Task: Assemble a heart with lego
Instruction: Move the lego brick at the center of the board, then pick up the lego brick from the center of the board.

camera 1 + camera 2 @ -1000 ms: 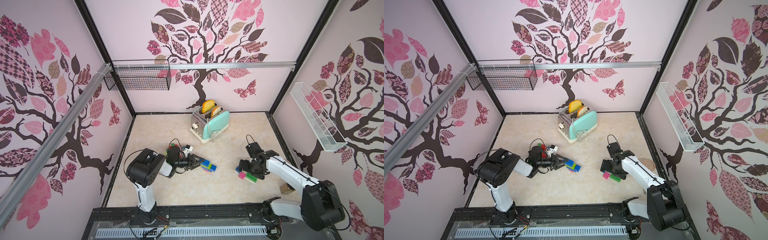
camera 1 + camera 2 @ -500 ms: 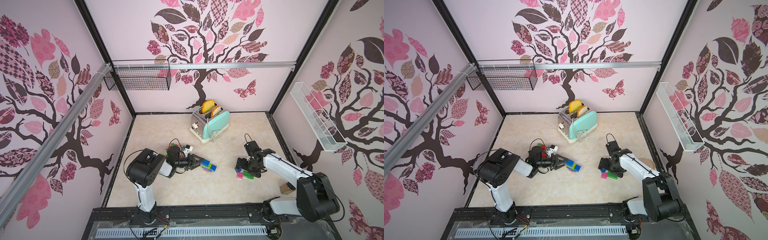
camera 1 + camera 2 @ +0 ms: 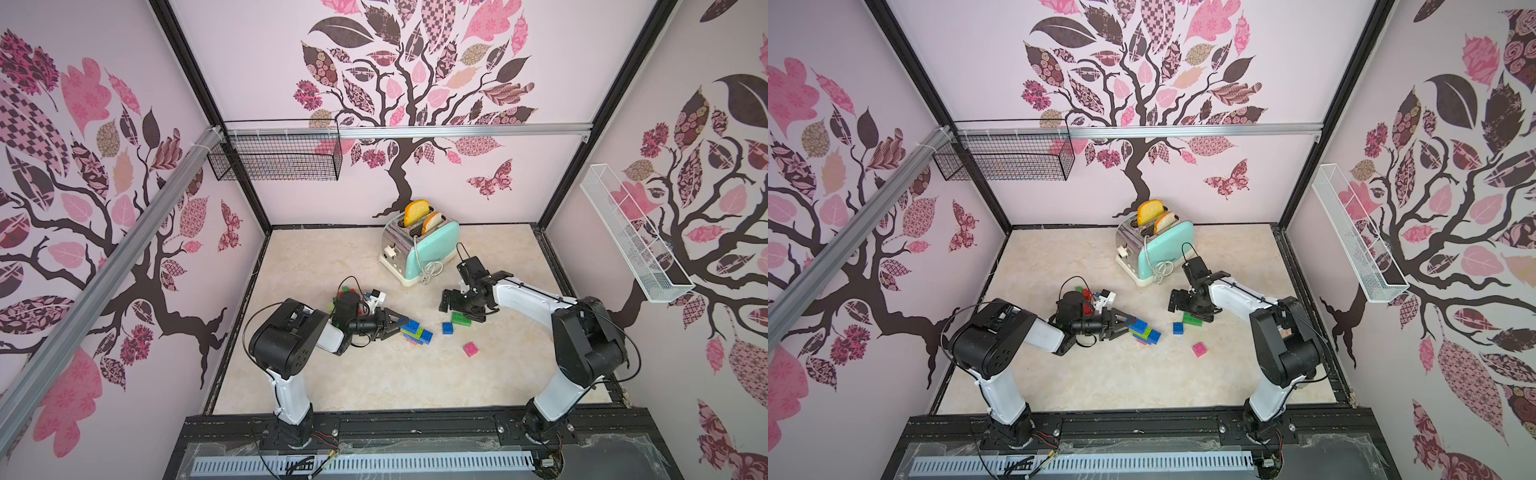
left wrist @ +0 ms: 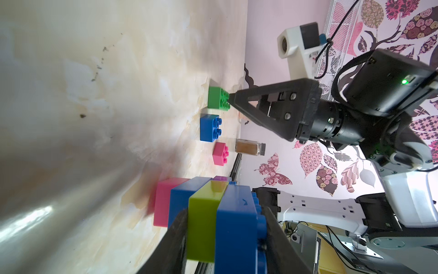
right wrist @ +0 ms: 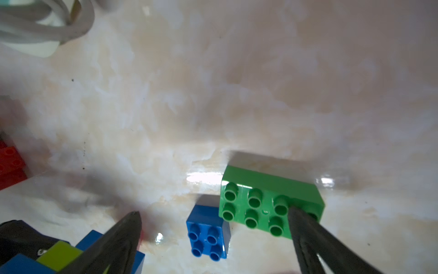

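Left gripper (image 3: 402, 327) is clamped on the brick stack (image 3: 417, 332), blue, lime and pink, on the table just below centre of frame in both top views. Right gripper (image 3: 459, 308) hangs spread wide over the green brick (image 3: 461, 318), one fingertip at its studs. The blue brick (image 3: 447, 328) sits just beside the green one and the pink brick (image 3: 471, 349) lies near, lower right.

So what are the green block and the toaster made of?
The green block looks like hard, shiny plastic: bright solid colour, moulded round studs, a glossy sheen. The toaster seems mixed: its end looks like polished metal, mirror-like, and its mint side smooth and glossy, plastic or painted metal, hard to say.
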Controlling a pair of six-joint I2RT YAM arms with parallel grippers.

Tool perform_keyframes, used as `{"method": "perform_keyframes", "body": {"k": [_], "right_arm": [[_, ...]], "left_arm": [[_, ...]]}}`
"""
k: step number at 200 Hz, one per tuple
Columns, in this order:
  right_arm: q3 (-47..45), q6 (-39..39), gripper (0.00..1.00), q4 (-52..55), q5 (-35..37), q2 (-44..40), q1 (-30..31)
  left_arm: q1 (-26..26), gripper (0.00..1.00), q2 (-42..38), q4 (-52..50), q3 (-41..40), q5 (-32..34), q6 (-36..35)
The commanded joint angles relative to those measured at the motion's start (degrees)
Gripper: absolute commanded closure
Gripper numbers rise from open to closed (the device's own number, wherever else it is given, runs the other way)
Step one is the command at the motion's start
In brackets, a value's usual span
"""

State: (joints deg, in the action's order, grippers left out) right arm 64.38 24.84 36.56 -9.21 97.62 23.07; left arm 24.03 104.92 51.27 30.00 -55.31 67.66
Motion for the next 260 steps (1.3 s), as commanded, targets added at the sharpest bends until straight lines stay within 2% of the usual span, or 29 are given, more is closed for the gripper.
{"method": "perform_keyframes", "body": {"k": [1,23,43,72,102,138,171,203,260], "right_arm": [[4.2,-6.5,0.0,3.6,4.9,-2.6,0.3],[5.4,-14.9,0.01,7.4,9.0,-3.3,0.3],[6.6,-22.3,0.01,11.7,11.0,0.2,0.3],[4.6,-28.3,0.1,13.2,12.5,1.4,0.4],[3.2,-30.6,0.18,10.8,9.4,-0.5,0.5],[4.3,-32.4,0.26,7.4,9.8,1.8,1.0],[6.0,-34.9,0.23,6.9,9.9,4.5,1.2],[6.7,-35.7,0.24,8.0,10.0,7.6,1.4],[6.4,-35.5,0.54,8.4,11.1,7.1,1.7]], "left_arm": [[0.2,0.64,-0.9,0.5,0.8,0.0,-0.9],[0.2,0.64,-0.6,0.3,1.1,0.0,-1.1],[0.1,0.64,-0.1,0.6,1.4,0.0,-0.8],[0.2,0.64,-0.3,0.8,0.9,0.0,-0.7],[0.2,0.64,-0.7,0.1,0.8,0.1,-1.1],[0.2,0.64,-0.5,0.1,1.0,0.1,-1.3],[0.2,0.64,-1.0,0.8,0.8,-0.2,-1.1],[0.2,0.64,-1.6,-0.1,0.6,0.1,-1.7],[0.2,0.64,-1.2,1.9,0.0,-0.1,-0.9]]}}
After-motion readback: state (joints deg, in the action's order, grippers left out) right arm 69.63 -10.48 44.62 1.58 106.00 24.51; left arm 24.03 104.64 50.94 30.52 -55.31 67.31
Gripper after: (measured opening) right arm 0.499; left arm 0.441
